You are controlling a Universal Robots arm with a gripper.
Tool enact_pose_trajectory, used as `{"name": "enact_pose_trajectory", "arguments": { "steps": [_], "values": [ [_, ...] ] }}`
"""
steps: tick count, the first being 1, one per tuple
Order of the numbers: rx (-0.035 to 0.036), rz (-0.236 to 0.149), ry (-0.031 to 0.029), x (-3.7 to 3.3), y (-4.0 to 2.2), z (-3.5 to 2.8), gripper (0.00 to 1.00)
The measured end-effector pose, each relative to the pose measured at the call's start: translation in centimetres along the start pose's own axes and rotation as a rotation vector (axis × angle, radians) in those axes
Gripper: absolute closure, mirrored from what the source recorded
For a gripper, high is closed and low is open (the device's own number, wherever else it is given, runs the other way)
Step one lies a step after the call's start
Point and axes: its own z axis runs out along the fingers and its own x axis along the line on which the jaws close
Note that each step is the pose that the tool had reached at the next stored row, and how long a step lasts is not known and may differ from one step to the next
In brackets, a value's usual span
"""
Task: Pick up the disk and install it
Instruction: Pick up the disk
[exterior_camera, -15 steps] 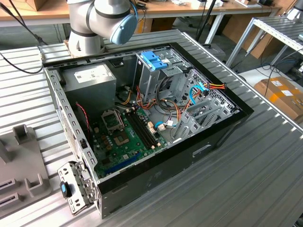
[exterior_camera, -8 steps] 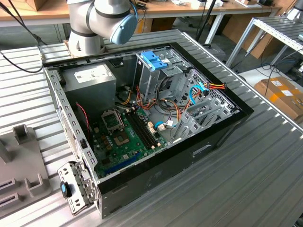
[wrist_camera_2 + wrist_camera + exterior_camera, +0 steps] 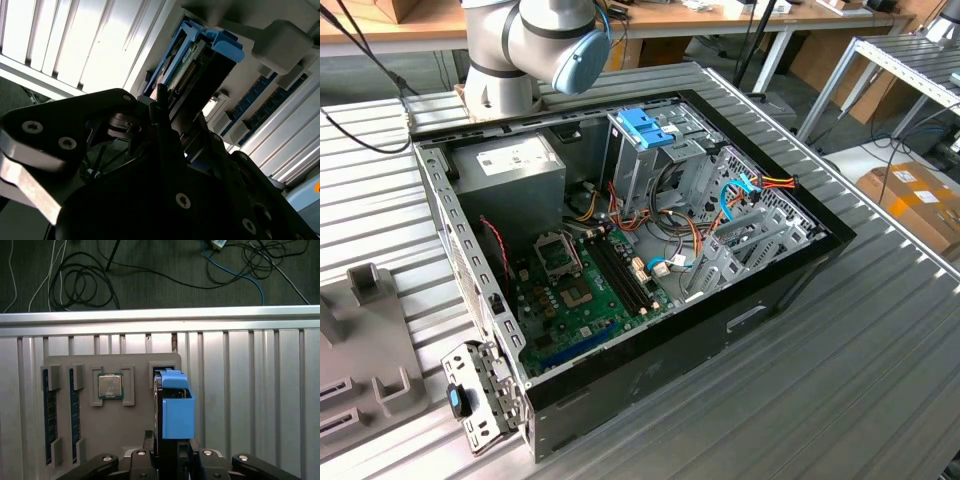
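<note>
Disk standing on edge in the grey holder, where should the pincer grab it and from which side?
From above, clamping the two broad flat faces near the top. The disk stands upright in a slot of the holder, so only its upper part is free, and blue rails cover its narrow edges.

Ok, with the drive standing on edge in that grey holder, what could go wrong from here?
The silver hard drive with light-blue plastic rails stands on edge in a slot of the grey holder; a tilted pull may jam it.
The square processor chip lies beside it and could get knocked.
Loose orange and blue cables by the case's metal drive cage could snag it.
</note>
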Motion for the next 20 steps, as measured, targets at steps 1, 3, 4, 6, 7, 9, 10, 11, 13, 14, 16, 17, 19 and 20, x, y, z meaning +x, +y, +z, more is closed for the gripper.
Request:
{"name": "enact_pose_trajectory", "arguments": {
  "steps": [1, 3, 4, 6, 7, 9, 10, 11, 13, 14, 16, 17, 19, 20],
  "values": [
    [0.0000, 0.000, 0.0000, 0.00, 0.00, -0.07, 0.65],
    [0.0000, 0.000, 0.0000, 0.00, 0.00, -0.22, 0.65],
    [0.0000, 0.000, 0.0000, 0.00, 0.00, -0.31, 0.65],
    [0.0001, 0.000, -0.0001, 0.01, 0.00, -0.51, 0.65],
    [0.0000, 0.000, 0.0000, 0.01, 0.00, -0.59, 0.65],
    [0.0003, 0.000, -0.0002, 0.01, 0.00, -0.60, 0.65],
    [0.0003, 0.000, -0.0002, 0.01, 0.00, -0.61, 0.65],
    [0.0000, 0.000, 0.0000, 0.01, 0.00, -0.63, 0.65],
    [0.0001, 0.000, -0.0001, 0.01, 0.00, -0.63, 0.65],
    [0.0001, 0.000, -0.0001, 0.01, 0.00, -0.63, 0.65],
    [-0.0004, 0.000, 0.0002, 0.01, 0.00, -0.81, 0.65],
    [0.0000, 0.000, 0.0000, 0.01, 0.00, -0.93, 0.65],
    [0.0000, 0.000, 0.0000, 0.02, 0.00, -1.24, 0.65],
    [0.0000, 0.000, 0.0000, 0.02, 0.00, -1.36, 0.65]
  ]
}}
